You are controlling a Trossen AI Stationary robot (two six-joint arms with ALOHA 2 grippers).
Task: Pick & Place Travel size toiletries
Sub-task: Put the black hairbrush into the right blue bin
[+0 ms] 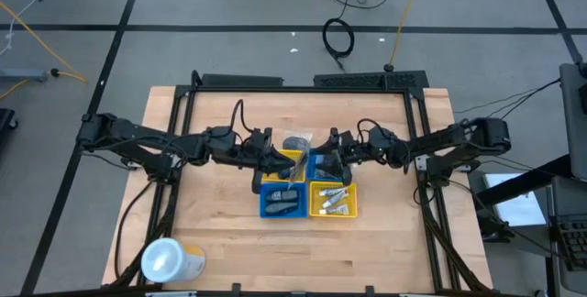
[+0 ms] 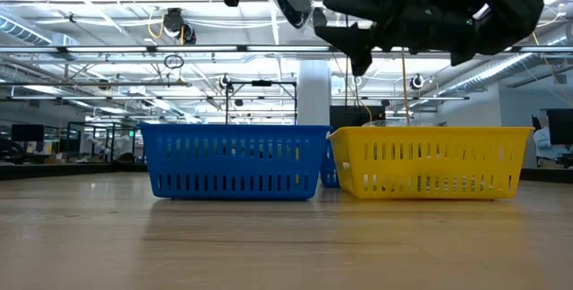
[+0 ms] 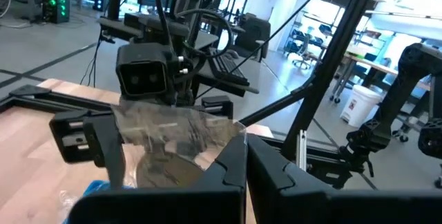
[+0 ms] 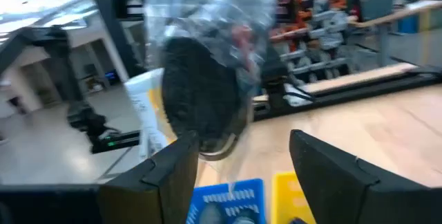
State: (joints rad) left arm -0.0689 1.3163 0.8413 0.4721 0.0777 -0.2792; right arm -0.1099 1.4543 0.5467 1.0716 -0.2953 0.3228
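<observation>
Tubes [image 1: 332, 202] and bottles [image 1: 283, 207] already trayed at 6 o'clock; wrapped round piece [image 1: 296, 141] held aloft at 12 o'clock, pinched by left gripper [image 1: 280, 162], right gripper [image 1: 328, 155] spread open, placement still left.

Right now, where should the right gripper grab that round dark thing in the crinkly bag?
Probably on the dark disc itself, from the right arm's side. The wrapped round piece hangs by a wrapper corner pinched in the left gripper, so that corner is taken. The open right gripper faces the thin disc.
</observation>
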